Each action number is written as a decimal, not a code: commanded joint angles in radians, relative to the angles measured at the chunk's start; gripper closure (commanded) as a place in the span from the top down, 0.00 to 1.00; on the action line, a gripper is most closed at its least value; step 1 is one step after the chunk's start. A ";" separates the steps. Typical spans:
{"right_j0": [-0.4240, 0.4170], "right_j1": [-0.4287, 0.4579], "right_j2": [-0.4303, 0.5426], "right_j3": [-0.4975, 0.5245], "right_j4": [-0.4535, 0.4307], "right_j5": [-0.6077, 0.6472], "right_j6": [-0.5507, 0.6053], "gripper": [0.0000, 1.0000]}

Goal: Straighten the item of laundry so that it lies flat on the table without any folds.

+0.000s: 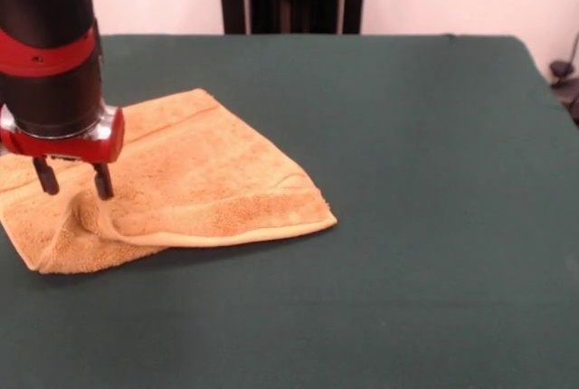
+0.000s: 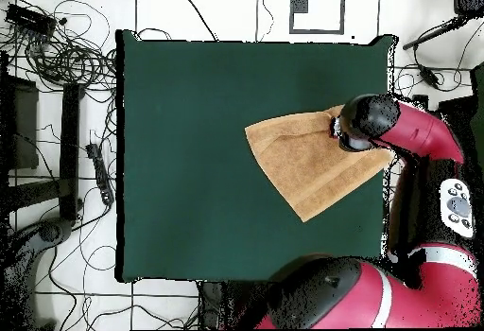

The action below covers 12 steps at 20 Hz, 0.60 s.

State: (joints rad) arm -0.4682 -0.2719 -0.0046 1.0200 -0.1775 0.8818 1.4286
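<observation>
Not flat yet: golden-orange terry-cloth towel (image 1: pixel 181 181) still doubled over at the dark green felt counter (image 1: pixel 407 181) edge, gripper (image 1: pixel 74 183) fingers apart, straddling a raised fold.

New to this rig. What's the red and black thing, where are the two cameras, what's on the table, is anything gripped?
The red and black thing is a robot arm with a two-fingered gripper. One camera faces the robot across the table; the other looks straight down, robot base at the bottom. On the green table lies one orange towel, partly folded over and rumpled. The gripper's fingers are spread and pressing down into the towel near one side. The cloth bunches around them, but nothing is lifted or clearly pinched.
</observation>
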 commanded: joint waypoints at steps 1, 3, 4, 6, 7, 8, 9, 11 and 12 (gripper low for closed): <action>0.065 0.011 0.069 -0.018 -0.003 0.116 0.027 1.00; 0.067 0.012 0.071 -0.041 0.002 0.145 0.020 1.00; 0.067 0.011 0.074 -0.047 0.004 0.155 0.015 1.00; 0.066 0.020 0.084 -0.079 0.009 0.181 0.002 1.00; 0.064 0.029 0.089 -0.095 0.010 0.191 -0.004 1.00; 0.063 0.037 0.093 -0.109 0.011 0.196 -0.009 1.00; 0.064 0.046 0.097 -0.127 0.009 0.205 -0.016 1.00; 0.062 0.061 0.105 -0.151 0.007 0.211 -0.030 1.00; 0.060 0.066 0.109 -0.157 0.007 0.209 -0.038 1.00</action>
State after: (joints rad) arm -0.4475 -0.2454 -0.0045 0.9039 -0.1784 0.9793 1.4286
